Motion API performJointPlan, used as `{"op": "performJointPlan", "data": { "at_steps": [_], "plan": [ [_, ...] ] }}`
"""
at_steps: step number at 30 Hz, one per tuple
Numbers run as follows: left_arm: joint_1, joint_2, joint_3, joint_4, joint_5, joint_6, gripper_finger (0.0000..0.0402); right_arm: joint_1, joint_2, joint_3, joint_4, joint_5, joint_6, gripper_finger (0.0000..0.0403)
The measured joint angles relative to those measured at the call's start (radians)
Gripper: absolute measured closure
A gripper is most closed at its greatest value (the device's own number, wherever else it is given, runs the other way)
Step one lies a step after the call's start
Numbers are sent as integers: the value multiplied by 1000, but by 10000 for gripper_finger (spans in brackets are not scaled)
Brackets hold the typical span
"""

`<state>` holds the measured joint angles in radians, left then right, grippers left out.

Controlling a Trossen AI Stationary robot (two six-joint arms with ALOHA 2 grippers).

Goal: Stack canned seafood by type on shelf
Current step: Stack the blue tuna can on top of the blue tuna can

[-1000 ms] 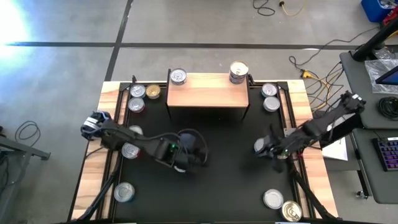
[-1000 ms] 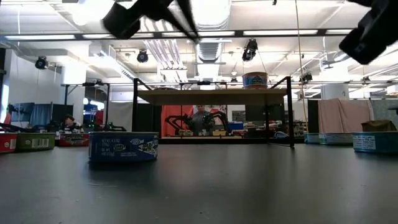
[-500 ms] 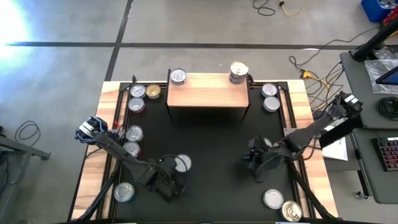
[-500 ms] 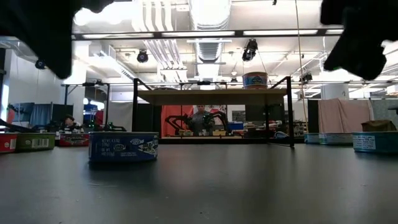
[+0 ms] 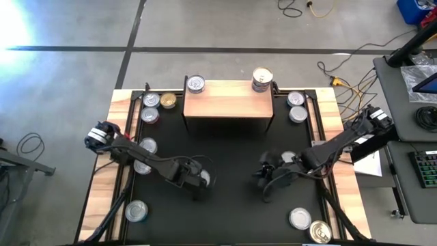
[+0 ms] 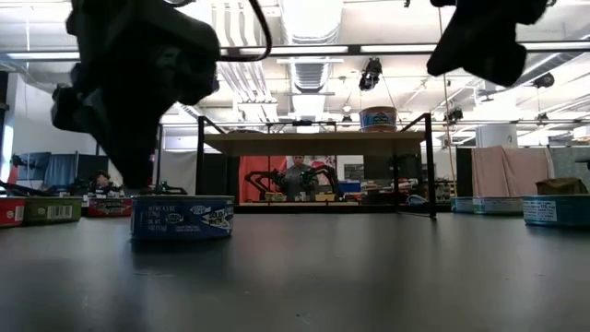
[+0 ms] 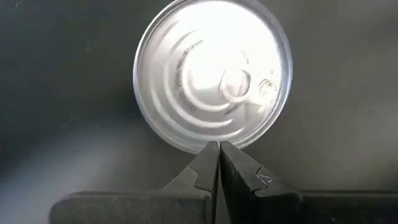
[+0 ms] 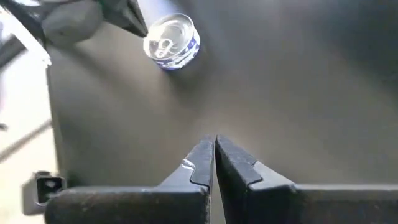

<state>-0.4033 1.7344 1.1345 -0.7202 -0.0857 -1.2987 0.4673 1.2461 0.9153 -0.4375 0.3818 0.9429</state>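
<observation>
Hovering pinched together over the blue tin (image 7: pixel 212 74) mid-mat, your left gripper (image 7: pixel 218 149) must spread before grasping; right gripper (image 8: pixel 214 144), likewise closed, waits nearby.

bright overhead lights; glare on tin (image 7: pixel 212 74) lid.

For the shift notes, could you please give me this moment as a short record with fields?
left hand: shut, empty, above a silver-topped blue tin on the black mat
right hand: shut, empty, over bare mat
shelf: one tin and a stack of tins at its back corners
other tins: scattered along both mat edges
</observation>
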Motion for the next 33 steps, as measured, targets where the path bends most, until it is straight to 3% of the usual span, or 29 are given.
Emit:
{"op": "performJointPlan", "data": {
  "at_steps": [5,8,15,20,26,30,33],
  "plan": [
    [7,4,-5,19,-8,35,401,-44,-2,107,-239,-15,-88,394],
    [25,6,-26,5,-8,37,401,-72,-6,157,-294,-15,-156,394],
    [30,-2,-60,-11,-30,74,401,-103,4,216,-221,-14,-353,394],
    [31,-21,-69,-147,-207,53,401,-106,35,211,-70,-14,-439,392],
    [-25,-72,-67,-144,-268,62,401,-105,131,176,74,-25,-445,378],
    [-68,-105,-98,-268,-299,39,401,-105,212,176,118,-135,-402,359],
    [-45,-166,-198,-256,-298,28,401,-96,273,175,182,-206,-352,338]
  ]
}}
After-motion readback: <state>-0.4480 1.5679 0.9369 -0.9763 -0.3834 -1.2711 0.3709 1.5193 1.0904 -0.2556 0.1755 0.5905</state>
